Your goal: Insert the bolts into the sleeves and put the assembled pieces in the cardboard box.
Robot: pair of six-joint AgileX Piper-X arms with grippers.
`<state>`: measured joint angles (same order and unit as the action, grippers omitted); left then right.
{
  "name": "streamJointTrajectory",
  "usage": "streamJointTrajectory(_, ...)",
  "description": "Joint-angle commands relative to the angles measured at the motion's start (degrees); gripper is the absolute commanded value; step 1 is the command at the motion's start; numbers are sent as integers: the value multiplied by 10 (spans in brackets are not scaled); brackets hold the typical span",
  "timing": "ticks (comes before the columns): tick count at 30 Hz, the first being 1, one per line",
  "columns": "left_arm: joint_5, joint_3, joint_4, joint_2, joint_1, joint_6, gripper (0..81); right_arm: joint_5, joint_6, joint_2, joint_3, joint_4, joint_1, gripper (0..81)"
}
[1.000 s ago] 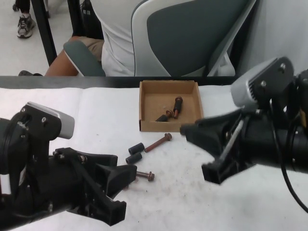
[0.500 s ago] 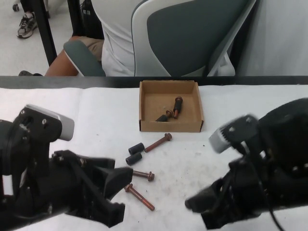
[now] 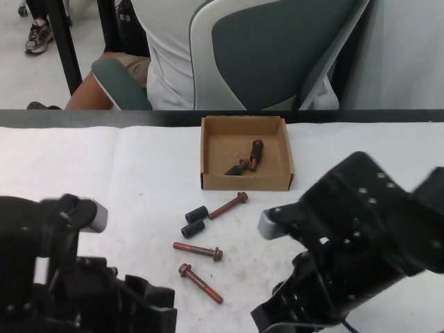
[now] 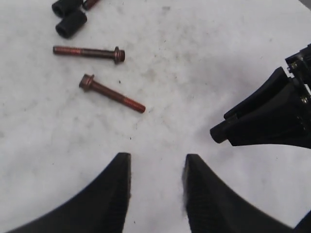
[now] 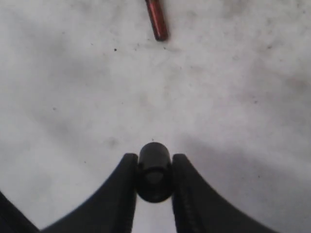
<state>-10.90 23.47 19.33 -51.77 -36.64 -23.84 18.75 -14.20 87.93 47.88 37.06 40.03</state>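
The cardboard box [image 3: 277,182] sits at the back middle of the white bench with two assembled pieces [image 3: 254,153] in it. In front of it lie two black sleeves [image 3: 195,220] and a bolt [image 3: 229,206]. Two more rusty bolts [image 4: 90,51] [image 4: 112,93] lie closer to me. My left gripper [image 4: 158,156] hangs open over bare cloth, a little short of the nearer bolt. Low at the near right, my right gripper [image 5: 154,158] is shut on a black sleeve [image 5: 154,174]. That gripper [image 4: 262,116] also appears side-on in the left wrist view.
A person sits on a grey chair [image 3: 277,48] behind the bench's far edge. The white cloth [image 3: 104,166] has free room to the left and right of the box. A bolt's tip [image 5: 156,19] lies ahead of the right gripper.
Both arms have drawn back toward the near edge and dropped lower. The right arm swung down from beside the box. The left arm's retreat uncovered a bolt on the cloth.
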Motion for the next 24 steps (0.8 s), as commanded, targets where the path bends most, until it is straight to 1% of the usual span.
streamJointTrajectory(1,-42,5,2,-44,1,-51,347,4,4,30,30,49,-2,2)
streamJointTrajectory(6,-92,23,15,-116,1,-97,347,-31,25,44,47,70,-2,1)
streamJointTrajectory(8,-102,31,15,-137,1,-104,347,-31,33,44,53,71,-2,35)
streamJointTrajectory(10,-102,39,15,-154,1,-106,347,-31,33,44,59,71,-2,104)
streamJointTrajectory(11,-102,45,15,-160,1,-106,347,-31,33,44,63,71,-2,155)
streamJointTrajectory(15,-102,65,12,-181,1,-103,347,-34,33,44,75,69,-2,405)
streamJointTrajectory(17,-102,70,10,-186,1,-102,347,-48,33,44,78,69,-2,461)
streamJointTrajectory(20,-98,71,10,-188,1,-102,347,-60,33,44,81,74,-2,449)
streamJointTrajectory(24,-98,71,10,-188,1,-102,347,-60,26,44,81,74,-2,444)
